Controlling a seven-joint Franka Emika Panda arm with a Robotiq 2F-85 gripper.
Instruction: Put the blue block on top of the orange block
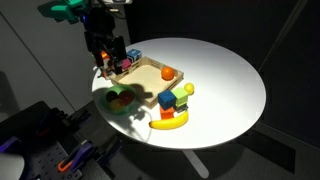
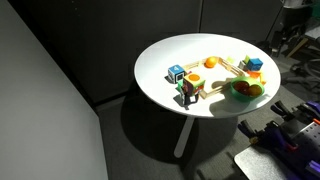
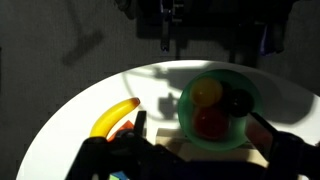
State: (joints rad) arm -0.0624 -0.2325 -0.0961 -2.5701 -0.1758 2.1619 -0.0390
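The stacking looks done. In an exterior view the pincer (image 1: 110, 62) hangs over the wooden tray (image 1: 148, 72), at about ten o'clock on the worktop (image 1: 230, 90); it is open and empty. The blue block (image 1: 166, 100) sits at five o'clock from the tray. The orange block is under the blue one.

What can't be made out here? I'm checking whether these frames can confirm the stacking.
Gripper: jaws open, though dark and tiny in an exterior view, blurred in the wrist view.
Small navy-blue cube: sits on the orange-red cube.
Small orange-red cube: visible under the navy-blue one, beside the yellow banana.
Wooden tray: one corner hidden by the gripper.
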